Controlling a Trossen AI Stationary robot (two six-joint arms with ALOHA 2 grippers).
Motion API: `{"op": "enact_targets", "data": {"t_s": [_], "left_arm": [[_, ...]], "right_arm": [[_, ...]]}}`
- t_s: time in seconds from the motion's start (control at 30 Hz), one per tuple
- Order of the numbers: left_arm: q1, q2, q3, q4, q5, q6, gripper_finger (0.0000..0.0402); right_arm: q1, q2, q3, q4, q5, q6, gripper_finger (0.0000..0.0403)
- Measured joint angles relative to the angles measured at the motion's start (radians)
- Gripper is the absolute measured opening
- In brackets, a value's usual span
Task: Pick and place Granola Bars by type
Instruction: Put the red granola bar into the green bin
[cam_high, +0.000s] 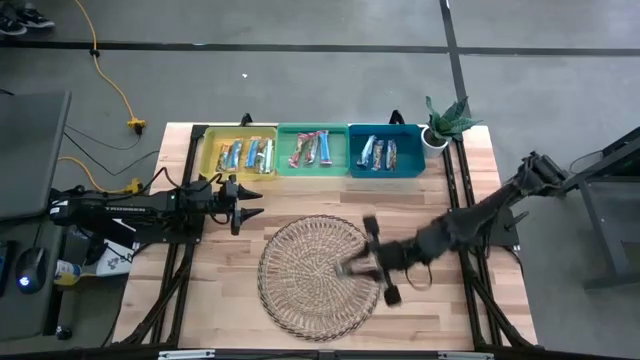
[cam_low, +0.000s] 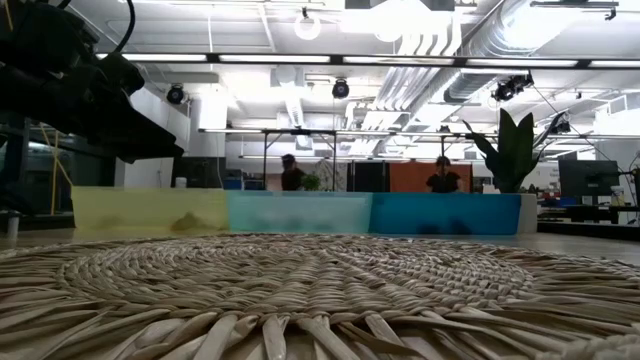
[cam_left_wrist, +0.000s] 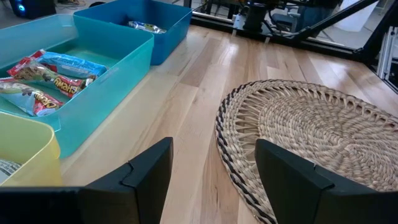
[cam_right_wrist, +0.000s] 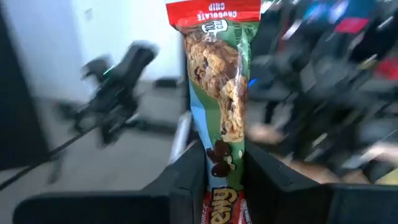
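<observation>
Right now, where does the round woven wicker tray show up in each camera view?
High view: the round woven wicker tray lies at the table's centre front, the right gripper over its right edge.
Low view: its weave fills the foreground.
Left wrist view: it lies ahead, beyond the left gripper.
Right wrist view: not in it.
Shared landmark: the teal plastic bin.

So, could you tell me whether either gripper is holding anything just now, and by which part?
The right gripper pinches a red-and-green chocolate chip granola bar near one end of its wrapper. The left gripper is open and empty.
</observation>
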Motion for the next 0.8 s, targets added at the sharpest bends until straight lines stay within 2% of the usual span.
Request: {"op": "enact_targets", "data": {"t_s": [0.2, 0.43, 0.6, 0.8], "left_arm": [[0.0, 0.0, 0.0, 0.0, 0.0, 0.0, 0.0225], [0.0, 0.0, 0.0, 0.0, 0.0, 0.0, 0.0225], [0.0, 0.0, 0.0, 0.0, 0.0, 0.0, 0.0225], [0.0, 0.0, 0.0, 0.0, 0.0, 0.0, 0.0225]], "right_arm": [[-0.201, 0.013, 0.191, 0.0, 0.032, -0.09, 0.0074], [-0.448, 0.108, 0.393, -0.007, -0.069, -0.077, 0.008], [-0.578, 0.262, 0.552, -0.032, -0.069, 0.02, 0.0079], [-0.677, 0.486, 0.739, -0.181, 0.052, 0.247, 0.0082]]}}
